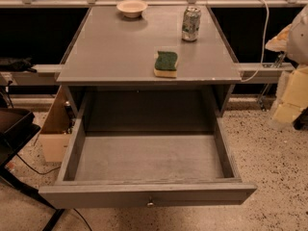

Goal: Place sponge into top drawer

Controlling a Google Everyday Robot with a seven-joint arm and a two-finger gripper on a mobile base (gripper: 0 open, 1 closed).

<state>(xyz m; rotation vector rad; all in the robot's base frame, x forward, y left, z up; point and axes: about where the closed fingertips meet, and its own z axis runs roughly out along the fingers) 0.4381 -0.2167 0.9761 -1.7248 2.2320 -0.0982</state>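
Since the top drawer (144,158) stands fully pulled out with its inside bare, the opening part needs no work; the transfer itself is not started. Now the sponge (166,64) lies flat, green side up, on the grey surface (115,47), near the front edge and right of centre, just behind the drawer opening. Nothing touches it. The tool is in frame at the far right edge, but whether it is apart, together or clamped on something I cannot tell. The pale blurred shape (299,32) there is the tool. The sponge's place relative to the tool: well to the left of it, not held, no contact; whether higher or lower cannot be given. Left to do, as I judge it: bring the tool over the sponge, grasp, lift, carry it forward past the surface edge, lower and let go into the top drawer. Cream bowl (132,7) and soda can (191,24) sit at the back of the surface, apart from the sponge, can nearer. Drawer knob (150,203) at front centre.
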